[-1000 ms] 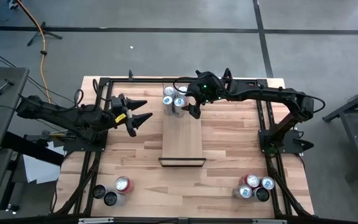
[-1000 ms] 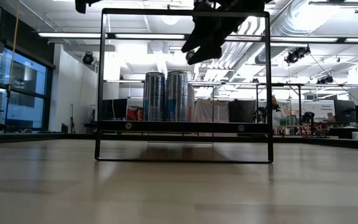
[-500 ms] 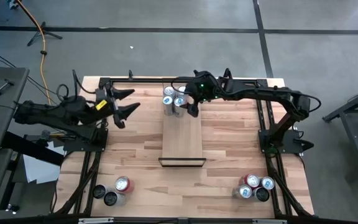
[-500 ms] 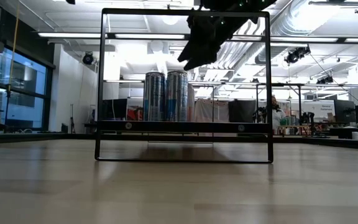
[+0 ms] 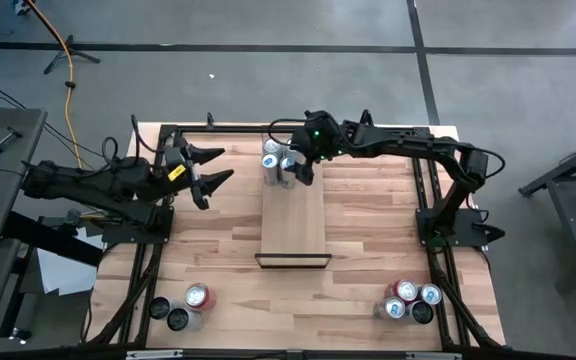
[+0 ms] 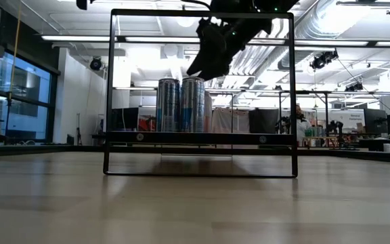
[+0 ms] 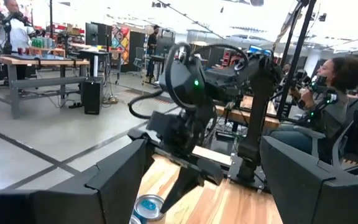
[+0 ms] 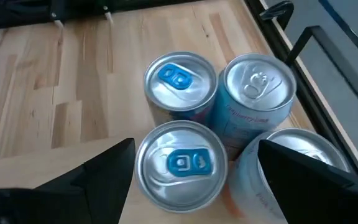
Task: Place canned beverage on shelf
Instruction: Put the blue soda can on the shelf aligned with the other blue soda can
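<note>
Several silver-topped cans (image 5: 278, 162) stand upright in a tight cluster at the far end of the light-wood shelf (image 5: 294, 225), whose black frame (image 6: 200, 91) shows in the low view. My right gripper (image 8: 196, 149) hovers open just above the cluster (image 6: 181, 105), slanting down. Its fingers stand on either side of the nearest can (image 8: 180, 163) without touching it. My left gripper (image 5: 213, 172) is open in the air near the table's far left, pointing level toward the cans.
More cans stand in clusters at the near left (image 5: 183, 305) and near right (image 5: 408, 300) corners of the butcher-block table (image 5: 368, 240). Black frame rails (image 5: 158, 240) run along both sides. Beyond the table a person (image 7: 328, 87) sits.
My right gripper has moved toward the table's left and slightly down, and is now over the can cluster, still open. My left gripper has drawn back toward the table's far left edge, still open. The cans have not moved.
</note>
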